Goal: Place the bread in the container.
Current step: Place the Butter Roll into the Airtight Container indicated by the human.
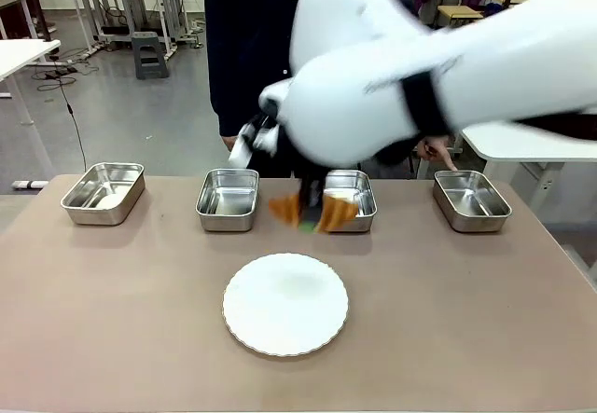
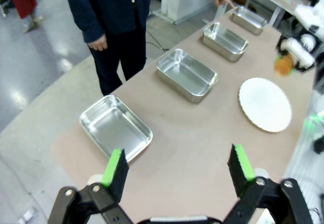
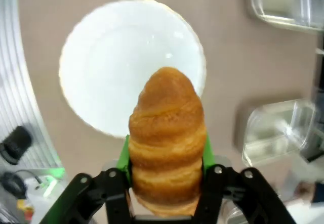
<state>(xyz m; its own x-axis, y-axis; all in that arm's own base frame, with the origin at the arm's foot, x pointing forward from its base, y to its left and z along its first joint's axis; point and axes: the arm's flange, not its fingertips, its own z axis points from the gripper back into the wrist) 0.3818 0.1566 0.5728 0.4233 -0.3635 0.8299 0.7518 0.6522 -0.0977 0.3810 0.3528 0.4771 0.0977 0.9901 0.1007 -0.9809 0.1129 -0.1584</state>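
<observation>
- You had the croissant [image 3: 167, 143] clamped between the green pads [image 3: 123, 155] of the right gripper [image 1: 311, 215], lifted clear of the table; in the right wrist view it stood up from the bottom centre of the frame.
- In the front view the croissant hung at centre frame, just in front of the third tray [image 1: 349, 199] from the left, above and behind the white plate [image 1: 285, 303].
- The step in hand looked like the carry: the bread was off the plate and not yet in any tray.
- The next move, as I judged it, called for bringing the croissant over a tray's open middle, lowering it past the rolled rim, then parting the jaws.
- A person's hand [image 1: 436, 149] rested at the far table edge, right of centre, near the rightmost tray [image 1: 471, 199]. Which tray was meant, I couldn't tell.
- Your left gripper [image 2: 178, 166] hovered with its jaws spread wide and nothing between them, at the bottom of the left wrist view, above the table [image 2: 202, 133] beside the nearest tray [image 2: 115, 128].
- The four trays sat in a row along the far side, well apart from each other, each bare inside.
- Open room lay on the table around the plate; the front edge was well apart from the work.
- The right arm's motion blurred the upper right of the front view, so the jaws themselves were hard to read there.
</observation>
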